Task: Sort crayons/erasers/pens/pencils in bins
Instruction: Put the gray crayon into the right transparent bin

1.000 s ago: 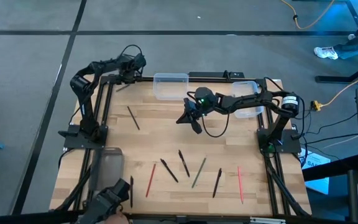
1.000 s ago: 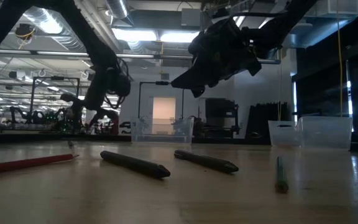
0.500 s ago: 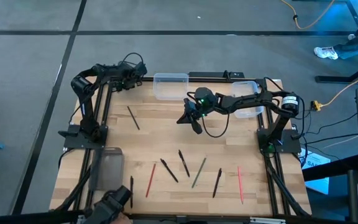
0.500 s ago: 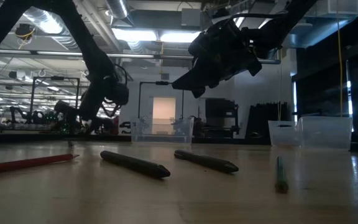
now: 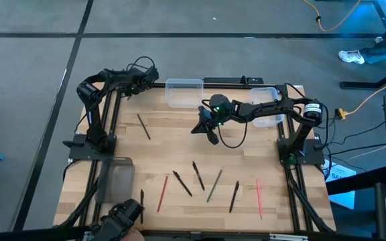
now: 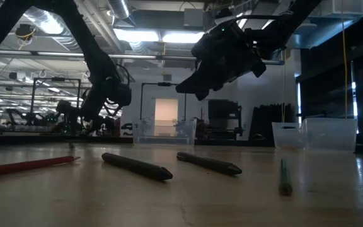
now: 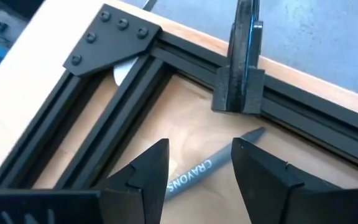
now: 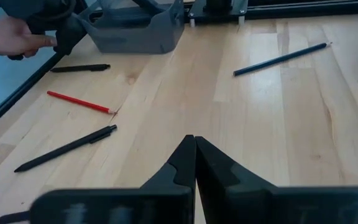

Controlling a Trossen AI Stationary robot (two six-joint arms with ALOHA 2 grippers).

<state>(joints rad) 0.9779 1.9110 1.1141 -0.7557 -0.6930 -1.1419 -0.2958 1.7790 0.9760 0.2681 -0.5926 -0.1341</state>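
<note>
A wooden table (image 5: 246, 167) is seen from above, with a dark arm at each side. The left gripper (image 5: 137, 84) reaches into the far left corner of the table frame. Only its wrist camera shows why: a grey crayon (image 7: 204, 169) lies on the wood there, just inside the black frame rails, and the two fingers (image 7: 146, 177) stand spread apart over it, one on each side, not touching it.

The right gripper (image 5: 205, 124) hangs over the middle of the table. Its wrist view shows the fingers (image 8: 216, 168) pressed together, holding nothing. The low view shows what the overhead cannot: this gripper (image 6: 191, 85) sits well above the tabletop.

Two clear bins stand along the far edge, one (image 5: 184, 92) near the centre and one (image 5: 268, 107) at the right, partly under the right arm. A dark grey bin (image 5: 116, 179) sits near the front left corner. The right wrist view shows a person's hand (image 8: 14, 38) beside that grey bin (image 8: 138, 31).

Pens and pencils lie loose near the front: a red pencil (image 5: 162, 193), black pens (image 5: 182, 183), a green pencil (image 5: 214, 185), and another red one (image 5: 259, 198). A dark pencil (image 5: 143, 126) lies alone toward the left.
</note>
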